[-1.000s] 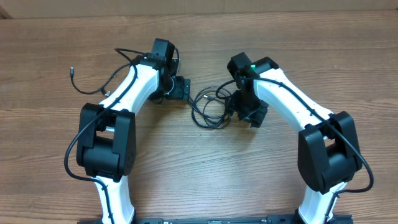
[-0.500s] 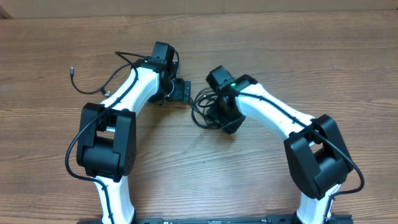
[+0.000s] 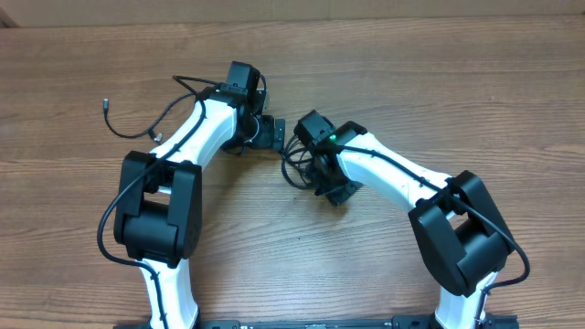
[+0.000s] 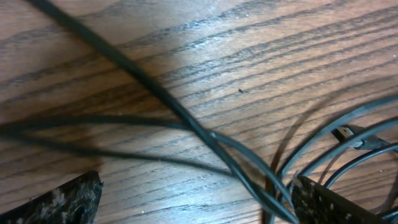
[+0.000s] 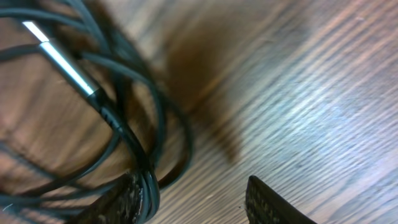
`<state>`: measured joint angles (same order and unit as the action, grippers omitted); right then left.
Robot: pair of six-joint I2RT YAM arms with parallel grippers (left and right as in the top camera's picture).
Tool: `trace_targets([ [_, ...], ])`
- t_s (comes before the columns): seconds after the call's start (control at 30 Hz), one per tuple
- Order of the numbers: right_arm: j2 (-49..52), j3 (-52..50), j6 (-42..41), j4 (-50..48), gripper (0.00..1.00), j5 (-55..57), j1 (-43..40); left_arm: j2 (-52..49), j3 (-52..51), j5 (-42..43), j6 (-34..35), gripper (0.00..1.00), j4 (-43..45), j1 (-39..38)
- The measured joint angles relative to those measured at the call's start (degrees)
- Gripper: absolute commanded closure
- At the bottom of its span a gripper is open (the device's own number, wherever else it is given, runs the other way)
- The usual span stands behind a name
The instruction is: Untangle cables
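1. Cables lie looped on the table, with open wood toward 12 and 6 o'clock.
2. Left gripper, at their 11 o'clock, has its fingers apart astride strands.
3. Right gripper, at 4 o'clock, also has its fingers apart.

The left arm and right arm are white links between bulky black joint housings, largest toward the table's near edge. Black wires loop alongside. The right arm bears a green light, probably a status lamp. The left gripper has speckled black fingertips.
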<state>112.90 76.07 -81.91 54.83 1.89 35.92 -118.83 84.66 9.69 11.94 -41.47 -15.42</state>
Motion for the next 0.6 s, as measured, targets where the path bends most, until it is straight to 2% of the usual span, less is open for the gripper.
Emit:
trace_targets([
  [0.23,-1.18,-4.48,-0.61,2.84,0.41,-0.81,0.0,-0.24,0.0,0.13,0.0,0.05,0.79,0.02],
  [0.37,-1.64,-5.11,-0.59,7.61,0.43,-1.68,0.0,-0.63,0.0,-0.37,-0.02,0.28,0.83,0.02],
  [0.4,-1.64,-5.18,-0.44,8.11,0.43,-1.7,0.0,-0.68,0.0,-0.74,0.02,0.29,0.83,0.02],
  [0.43,-1.64,-5.22,-0.13,8.31,0.43,-1.7,-0.15,-0.68,0.0,-0.96,0.11,0.28,0.81,0.02],
  [0.53,-1.64,-5.22,1.29,8.24,0.43,-2.01,-0.46,-0.7,0.0,-1.36,-0.26,0.14,0.7,0.02],
  [0.6,-1.64,-5.22,2.05,8.2,0.42,-2.45,-0.7,-0.7,0.04,-0.07,-1.38,0.13,-1.79,0.02],
])
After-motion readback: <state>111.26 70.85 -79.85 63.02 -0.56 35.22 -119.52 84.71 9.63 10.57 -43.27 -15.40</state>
